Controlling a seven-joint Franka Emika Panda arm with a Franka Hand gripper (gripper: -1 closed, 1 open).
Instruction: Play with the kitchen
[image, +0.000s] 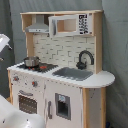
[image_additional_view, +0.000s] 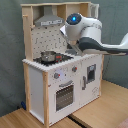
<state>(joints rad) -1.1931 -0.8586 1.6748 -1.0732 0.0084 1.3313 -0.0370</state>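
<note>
Retreat step: arm (image_additional_view: 92, 35) hovers above kitchen (image_additional_view: 60, 75) counter near pot (image_additional_view: 48, 56); gripper is open. Next move likely is further back, away from the kitchen.

There is one kitchen (image: 60, 75), seen in both exterior views, and on it one small metal pot (image: 31, 61) on the stovetop, one sink (image: 73, 73), one black faucet (image: 85, 59), one grey hood (image: 37, 26) and one microwave-style box (image: 71, 25) on the upper shelf. Its front carries two knobs (image_additional_view: 57, 76) in the second exterior view, with one oven door (image_additional_view: 64, 95) under them. One robot arm (image_additional_view: 92, 36) is in the second exterior view.
</note>
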